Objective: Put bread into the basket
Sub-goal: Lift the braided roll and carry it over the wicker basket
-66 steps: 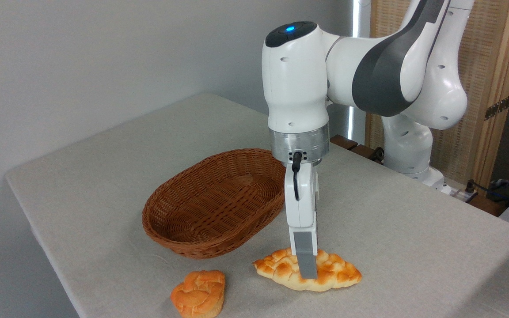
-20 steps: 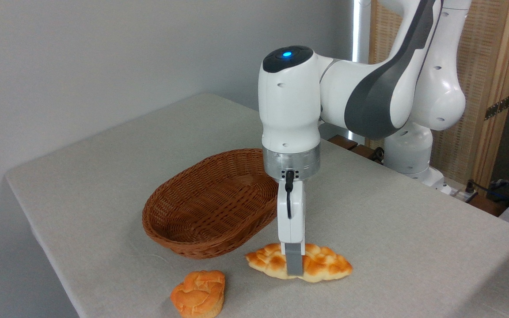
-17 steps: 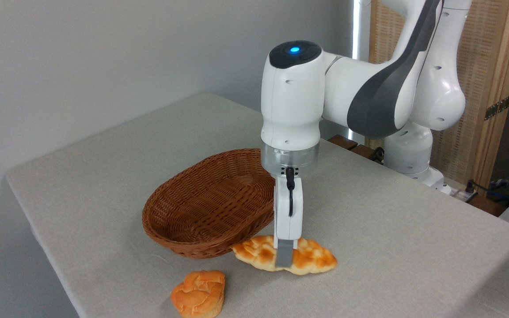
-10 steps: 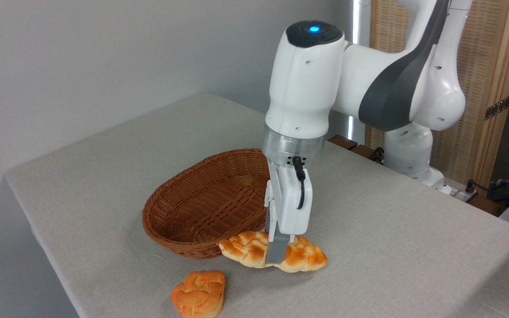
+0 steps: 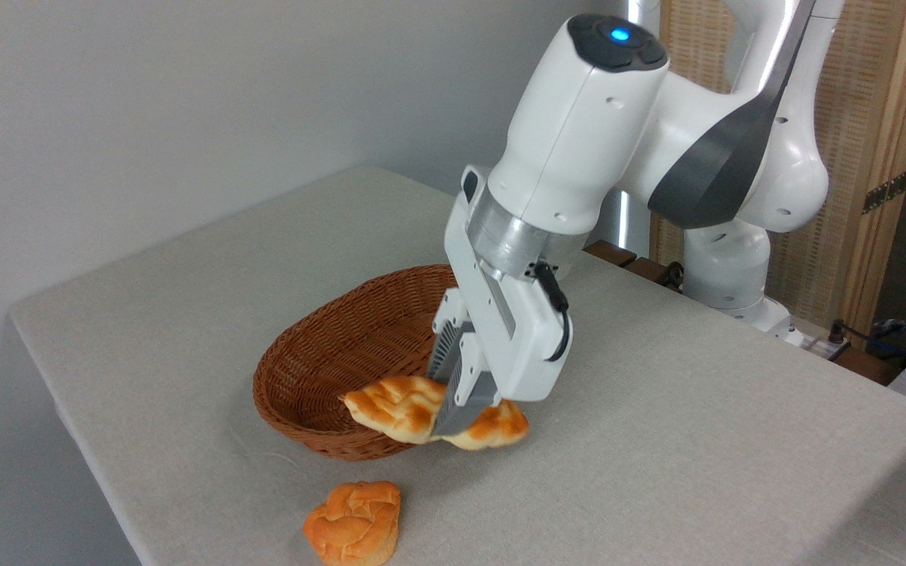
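The bread (image 5: pixel 394 407), a braided pale-yellow loaf with toasted bumps, hangs off the table in my gripper (image 5: pixel 445 420), which is shut on its middle. The loaf's left end reaches over the near right rim of the brown wicker basket (image 5: pixel 319 369); its right end is still outside, above the table. My wrist is tilted, leaning left toward the basket. The basket's inside shows no other item, and my hand hides its right part.
A small round orange bun (image 5: pixel 353 524) lies on the grey tablecloth in front of the basket, near the table's front edge (image 5: pixel 99 487). My arm's base (image 5: pixel 724 259) stands at the back right, before a wooden screen.
I closed on the bread, lifted it off the table and carried it left and up toward the basket. My wrist has tilted from upright to leaning left.
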Controlling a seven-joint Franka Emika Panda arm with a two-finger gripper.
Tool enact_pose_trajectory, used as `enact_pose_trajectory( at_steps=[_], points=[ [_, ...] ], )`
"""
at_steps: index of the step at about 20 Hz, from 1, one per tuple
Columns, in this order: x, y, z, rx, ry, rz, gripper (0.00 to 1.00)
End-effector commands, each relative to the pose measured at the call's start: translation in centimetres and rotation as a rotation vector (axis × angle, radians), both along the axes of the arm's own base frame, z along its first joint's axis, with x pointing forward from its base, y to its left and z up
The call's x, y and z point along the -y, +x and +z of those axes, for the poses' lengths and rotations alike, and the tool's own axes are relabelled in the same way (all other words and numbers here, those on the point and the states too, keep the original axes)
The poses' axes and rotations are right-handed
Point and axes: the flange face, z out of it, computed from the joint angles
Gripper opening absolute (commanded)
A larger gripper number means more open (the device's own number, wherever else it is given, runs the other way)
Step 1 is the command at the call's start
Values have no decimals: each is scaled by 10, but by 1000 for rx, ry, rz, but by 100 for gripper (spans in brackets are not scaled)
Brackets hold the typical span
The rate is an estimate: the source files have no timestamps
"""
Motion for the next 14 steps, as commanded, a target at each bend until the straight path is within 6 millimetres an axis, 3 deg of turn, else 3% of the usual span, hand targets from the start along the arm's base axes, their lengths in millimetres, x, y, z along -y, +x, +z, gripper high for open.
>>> enact_pose_trajectory(
  at_steps=[1,5,8,14],
  points=[
    [5,4,43,-22,-85,88,29],
    [19,4,61,-117,-131,118,29],
    [42,4,71,-215,-116,216,29],
    [98,6,74,-296,-24,359,29]
  ],
)
